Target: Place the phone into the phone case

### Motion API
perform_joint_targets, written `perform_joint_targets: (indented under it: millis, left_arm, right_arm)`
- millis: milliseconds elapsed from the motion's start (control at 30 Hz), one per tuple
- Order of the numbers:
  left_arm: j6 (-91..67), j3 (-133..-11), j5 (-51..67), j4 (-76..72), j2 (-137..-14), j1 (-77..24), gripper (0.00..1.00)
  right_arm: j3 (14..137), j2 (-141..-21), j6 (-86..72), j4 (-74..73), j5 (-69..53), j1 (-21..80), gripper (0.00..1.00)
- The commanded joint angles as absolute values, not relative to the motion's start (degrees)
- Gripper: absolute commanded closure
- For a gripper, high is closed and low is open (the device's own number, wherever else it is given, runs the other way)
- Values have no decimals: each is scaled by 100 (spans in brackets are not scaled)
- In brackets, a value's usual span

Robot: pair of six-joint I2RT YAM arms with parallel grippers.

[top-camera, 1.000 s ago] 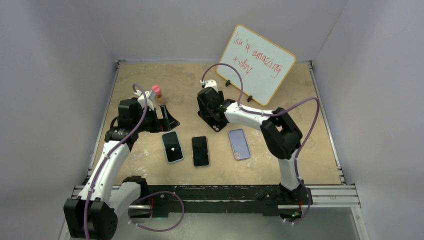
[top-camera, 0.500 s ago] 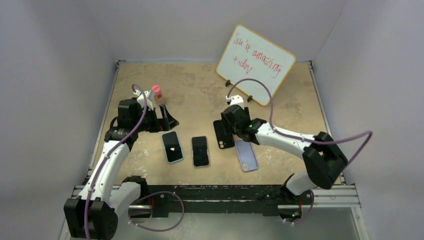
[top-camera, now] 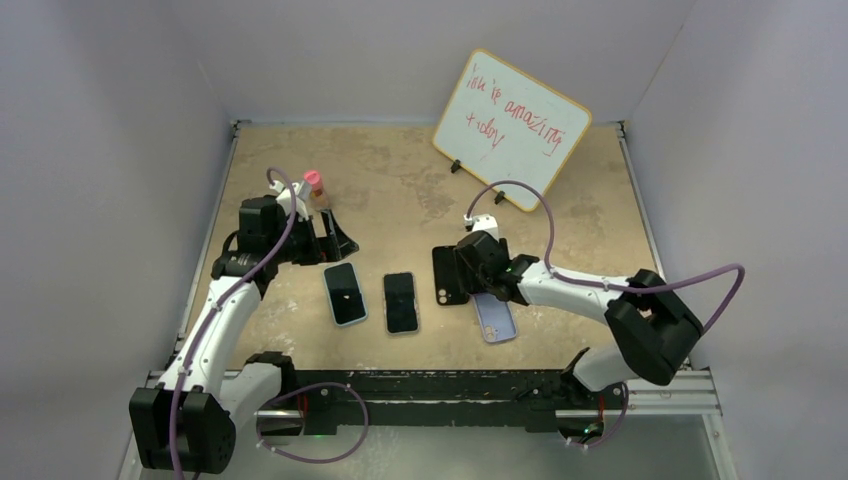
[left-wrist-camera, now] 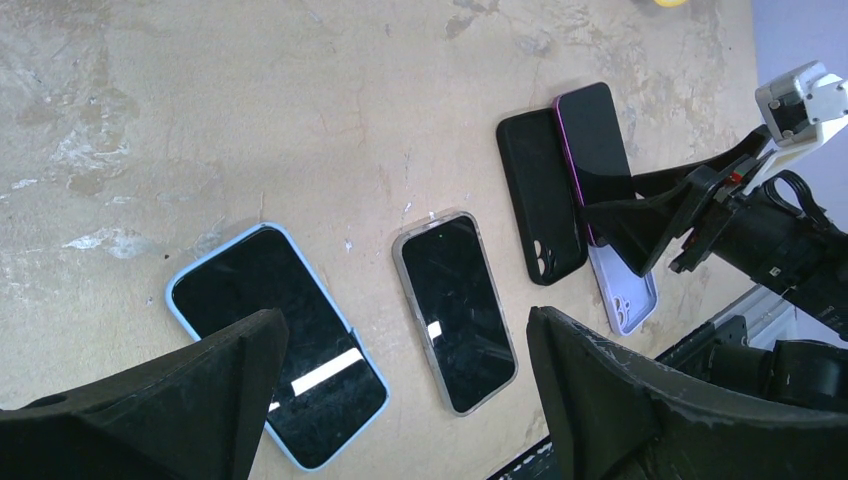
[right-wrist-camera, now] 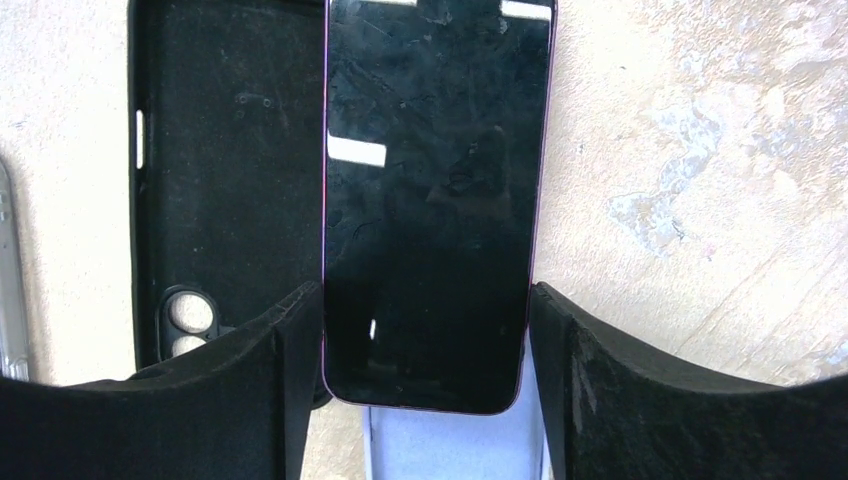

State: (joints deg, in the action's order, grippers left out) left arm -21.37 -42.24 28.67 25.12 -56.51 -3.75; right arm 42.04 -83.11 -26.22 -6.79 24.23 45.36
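On the right half of the desk [top-camera: 400, 180], my right claw [right-wrist-camera: 425, 300] is down low and clamped on the phone [right-wrist-camera: 430, 180] — one finger pressed to each long edge, near its lower end. The phone is screen up, dark glass with a pink-purple rim. Its near end overhangs the lilac case [right-wrist-camera: 450, 445], which lies open side up beneath it, and I can't tell whether the two are touching. Just beside the phone's left edge sits the black case [right-wrist-camera: 220, 170], empty, inside facing up, camera cut-out at the near end. The phone runs parallel to it, edge close against edge, not in it.

Over on the left, my left claw [left-wrist-camera: 405, 320] hangs above the desk with its fingers spread wide — nothing between them. Under it I see two more handsets lying flat, screens up: the blue-cased phone [left-wrist-camera: 275, 345] to the left and the clear-cased phone [left-wrist-camera: 455, 310] next to it, a gap of bare desk between. Past those, from that wrist view, the black case and the gripped phone line up side by side.

At the back, a whiteboard [top-camera: 512, 128] with red writing leans on its stand, and a pink-capped bottle [top-camera: 314, 183] stands just behind my left wrist.
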Motion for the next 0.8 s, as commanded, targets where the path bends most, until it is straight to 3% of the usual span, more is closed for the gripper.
perform_joint_targets:
  millis: [0, 333, 500, 767]
  left_arm:
    - [-2021, -4298, 2841, 2452, -5639, -319, 5]
    - [-2021, -4299, 2836, 2461, -5650, -323, 5]
    - [-2014, -4298, 2842, 2452, -5675, -323, 5]
    - [-2048, -4260, 2923, 2399, -5779, -325, 6]
  right_arm:
    - [4459, -8492, -2674, -479, 2360, 4540, 26]
    - [4760, -9025, -2444, -406, 2207, 4238, 10]
    - [4732, -9112, -2417, -322, 1993, 4050, 9]
    - [4668, -8885, -2350, -278, 1668, 3868, 45]
